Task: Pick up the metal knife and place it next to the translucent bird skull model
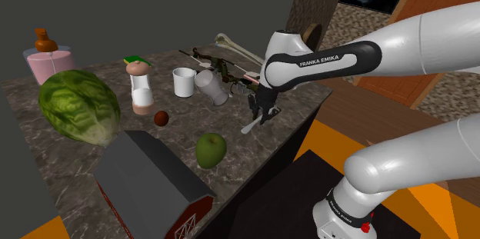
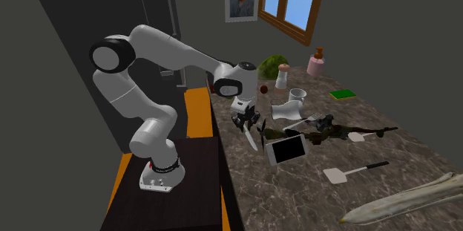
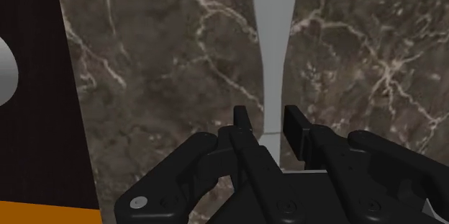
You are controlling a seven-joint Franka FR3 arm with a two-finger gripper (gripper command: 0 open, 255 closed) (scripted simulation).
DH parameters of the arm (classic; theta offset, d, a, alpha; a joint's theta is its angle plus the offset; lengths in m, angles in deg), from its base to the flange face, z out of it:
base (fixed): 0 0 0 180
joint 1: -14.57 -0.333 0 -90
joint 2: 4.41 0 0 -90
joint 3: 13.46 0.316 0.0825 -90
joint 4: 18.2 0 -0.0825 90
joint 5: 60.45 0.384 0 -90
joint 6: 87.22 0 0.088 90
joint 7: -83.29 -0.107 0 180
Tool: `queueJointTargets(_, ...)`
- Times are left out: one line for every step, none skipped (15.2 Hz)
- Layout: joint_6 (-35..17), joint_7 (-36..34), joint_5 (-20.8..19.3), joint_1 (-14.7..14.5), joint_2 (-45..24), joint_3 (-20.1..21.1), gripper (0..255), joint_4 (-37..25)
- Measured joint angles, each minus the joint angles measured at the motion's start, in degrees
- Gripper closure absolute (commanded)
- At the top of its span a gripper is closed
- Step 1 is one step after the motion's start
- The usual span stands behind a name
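Observation:
The knife (image 3: 273, 50) is a plain grey strip that runs out from between my black fingers over the brown marbled counter (image 3: 165, 64). My gripper (image 3: 268, 123) is partly open at the knife, fingers apart either side of its narrow part. In the shoulder view the gripper (image 1: 260, 114) hangs low near the counter's front edge with the pale knife (image 1: 248, 128) slanting beneath it. I cannot tell whether the knife (image 2: 251, 140) touches the surface under the gripper (image 2: 242, 123). The long pale bird skull (image 2: 404, 200) lies at the counter's far end, well away; in the shoulder view the skull (image 1: 229, 44) is behind the arm.
Beside the gripper lie a tipped white mug (image 1: 211, 86), an upright mug (image 1: 183, 81), a dark crossbow-like model (image 2: 334, 128) and a white tablet (image 2: 286, 148). A green apple (image 1: 211, 150), red ball (image 1: 161, 117), shaker (image 1: 140, 84), cabbage (image 1: 78, 107) and barn toy (image 1: 154, 187) stand further along. A white spatula (image 2: 349, 171) lies toward the skull.

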Motion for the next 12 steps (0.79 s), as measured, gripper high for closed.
queueJointTargets(-0.1, 0.0, 0.0, 0.0, 0.0, 0.0, 255, 0.0)
queueJointTargets(-0.2, 0.1, 0.0, 0.0, 0.0, 0.0, 255, 0.0)
queueJointTargets(-0.3, 0.1, 0.0, 0.0, 0.0, 0.0, 255, 0.0)
queueJointTargets(-0.3, 0.1, 0.1, 0.0, 0.0, 0.0, 255, 0.0)
queueJointTargets(-0.3, 0.1, 0.1, 0.0, 0.0, 0.0, 255, -0.1)
queueJointTargets(0.0, 0.1, 0.0, 0.0, 0.2, -0.1, 255, -0.5)
queueJointTargets(0.6, 0.1, 0.0, 0.0, 0.6, -0.3, 255, -0.8)
queueJointTargets(1.5, 0.2, 0.0, -0.1, 1.1, -0.5, 255, -1.3)
queueJointTargets(2.2, 0.1, -0.1, 0.0, 1.2, -0.6, 255, -1.8)
queueJointTargets(2.9, 0.1, -0.1, -0.1, 1.6, -0.7, 255, -2.2)
queueJointTargets(3.9, 0.2, -0.1, -0.1, 2.2, -1.0, 255, -2.6)
queueJointTargets(4.8, 0.2, -0.3, 0.0, 2.3, -1.1, 255, -3.4)
